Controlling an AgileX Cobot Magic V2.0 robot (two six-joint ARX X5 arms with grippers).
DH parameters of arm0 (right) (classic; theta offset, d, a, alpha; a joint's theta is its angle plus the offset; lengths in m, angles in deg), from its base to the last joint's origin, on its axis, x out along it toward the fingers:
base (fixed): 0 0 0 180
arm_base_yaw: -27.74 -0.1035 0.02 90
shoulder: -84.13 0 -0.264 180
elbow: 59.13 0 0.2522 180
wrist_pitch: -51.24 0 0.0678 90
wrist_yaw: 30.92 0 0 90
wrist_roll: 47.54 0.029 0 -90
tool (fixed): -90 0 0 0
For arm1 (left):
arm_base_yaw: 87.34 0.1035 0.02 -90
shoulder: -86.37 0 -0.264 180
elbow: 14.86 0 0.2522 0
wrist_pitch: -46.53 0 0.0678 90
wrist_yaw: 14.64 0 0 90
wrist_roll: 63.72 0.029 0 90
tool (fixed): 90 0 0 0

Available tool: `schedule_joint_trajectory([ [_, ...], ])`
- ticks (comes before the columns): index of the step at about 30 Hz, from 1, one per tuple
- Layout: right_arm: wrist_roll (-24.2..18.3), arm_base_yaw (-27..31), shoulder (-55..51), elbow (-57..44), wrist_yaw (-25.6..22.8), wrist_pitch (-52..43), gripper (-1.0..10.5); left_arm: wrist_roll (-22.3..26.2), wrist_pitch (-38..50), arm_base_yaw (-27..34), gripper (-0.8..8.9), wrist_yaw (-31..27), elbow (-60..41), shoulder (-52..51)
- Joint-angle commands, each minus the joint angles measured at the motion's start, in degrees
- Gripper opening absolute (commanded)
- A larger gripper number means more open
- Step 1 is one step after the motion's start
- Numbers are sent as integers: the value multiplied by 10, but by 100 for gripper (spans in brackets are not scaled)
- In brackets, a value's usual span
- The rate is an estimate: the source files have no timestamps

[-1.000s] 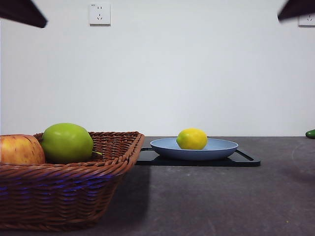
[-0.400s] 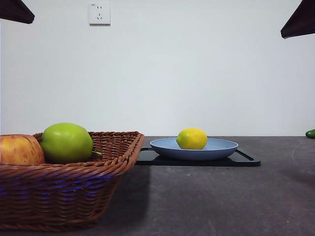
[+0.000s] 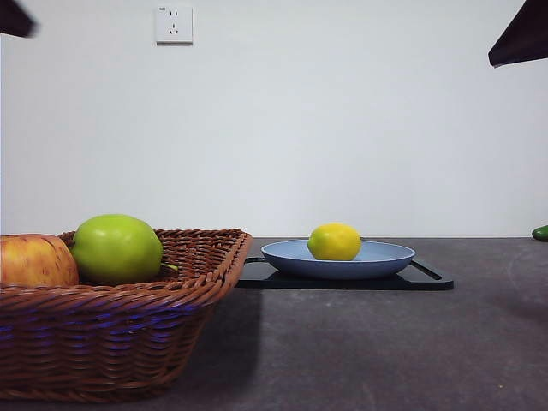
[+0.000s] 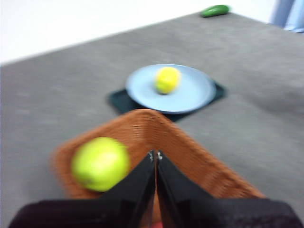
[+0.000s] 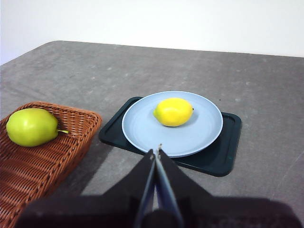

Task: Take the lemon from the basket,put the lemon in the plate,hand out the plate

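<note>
The yellow lemon (image 3: 334,241) lies on the blue plate (image 3: 385,255), which rests on a black tray (image 3: 428,279). It also shows in the right wrist view (image 5: 173,111) and the left wrist view (image 4: 167,79). The wicker basket (image 3: 111,334) stands at the near left with a green apple (image 3: 116,248) and a red-yellow apple (image 3: 34,261) in it. My left gripper (image 4: 156,155) is shut and empty, high above the basket (image 4: 190,156). My right gripper (image 5: 156,151) is shut and empty, high above the table at the near right, short of the plate (image 5: 142,128).
A green vegetable (image 3: 540,232) lies at the far right of the table, also in the left wrist view (image 4: 214,10). Black arm tips show at the top left (image 3: 13,17) and top right (image 3: 521,38) corners. A wall socket (image 3: 173,24) is behind.
The arm tip at the top left has drawn back further out of the front view. The tip at the top right moved lower, then held. The fruit, plate and basket have not moved.
</note>
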Motion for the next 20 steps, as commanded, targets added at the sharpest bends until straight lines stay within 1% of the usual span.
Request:
schedule_joint_trajectory([
  [1,3,-4,2,5,-2,-8,3,28,1,53,9,-24,-11,-64],
  [3,3,-4,2,5,-2,-8,3,26,13,95,9,-30,-30,-101],
  [7,3,-4,2,5,-2,-8,3,25,77,184,9,-35,-99,-168],
  [10,3,-4,2,5,-2,-8,3,25,109,227,9,-34,-152,-201],
  [16,3,-4,2,5,-2,-8,3,23,136,262,9,-33,-240,-225],
  [20,3,-4,2,5,-2,-8,3,0,136,271,9,-34,-272,-226],
])
